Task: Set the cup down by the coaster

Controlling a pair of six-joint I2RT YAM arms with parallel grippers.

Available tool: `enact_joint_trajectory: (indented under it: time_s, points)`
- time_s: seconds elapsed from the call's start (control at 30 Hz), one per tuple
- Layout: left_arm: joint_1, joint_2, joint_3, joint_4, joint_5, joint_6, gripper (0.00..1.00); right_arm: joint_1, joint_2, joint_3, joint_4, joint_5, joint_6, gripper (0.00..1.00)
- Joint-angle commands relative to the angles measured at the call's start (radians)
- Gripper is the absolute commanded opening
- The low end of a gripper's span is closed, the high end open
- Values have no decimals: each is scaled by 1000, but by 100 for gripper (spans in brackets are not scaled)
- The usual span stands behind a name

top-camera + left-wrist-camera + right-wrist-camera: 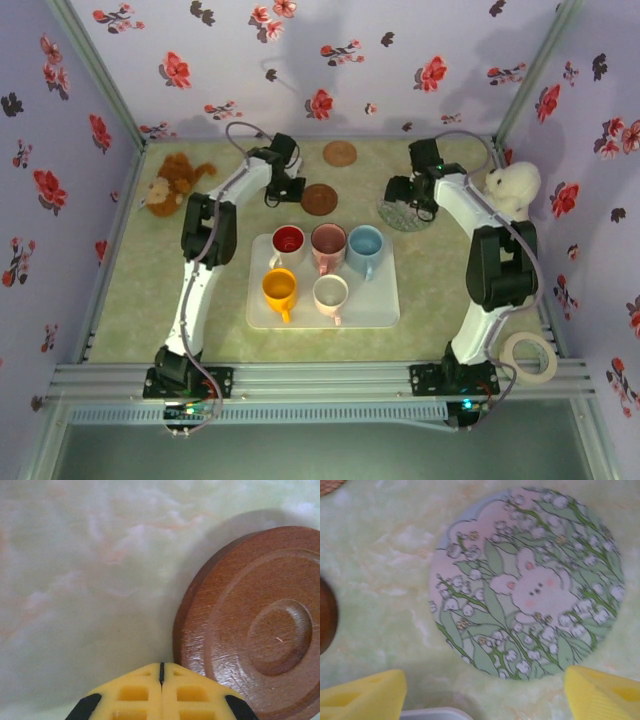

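In the top view, left of centre, your left end effector (161, 671) has its fingers pressed together on nothing, just beside the brown wooden coaster (319, 198). In the middle of the table (150, 290), five cups (328, 243) stand on the white tray (385, 305). To the right, your right end effector (485, 695) hangs with its fingers well apart over the rabbit-print coaster (527, 582).
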Motion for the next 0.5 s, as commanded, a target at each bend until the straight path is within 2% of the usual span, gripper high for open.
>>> enact_joint_trajectory:
  time_s: [0.0, 0.03, 0.27, 0.4, 0.47]
  points:
    - [-18, 25, 26, -42, 30, 16, 0, -1, 62, 58, 13, -95, -15, 74]
    - [-20, 14, 20, -44, 18, 17, 0, -1, 76, 74, 14, -112, -14, 71]
    - [-18, -115, -21, -43, -67, 12, 0, 7, 177, 184, 37, -259, -33, 31]
    - [-4, -217, -68, -38, -113, -12, 0, 27, 231, 267, 13, -336, -76, 1]
    - [12, -275, -118, -18, -113, -39, 0, 39, 262, 309, -8, -363, -89, 0]
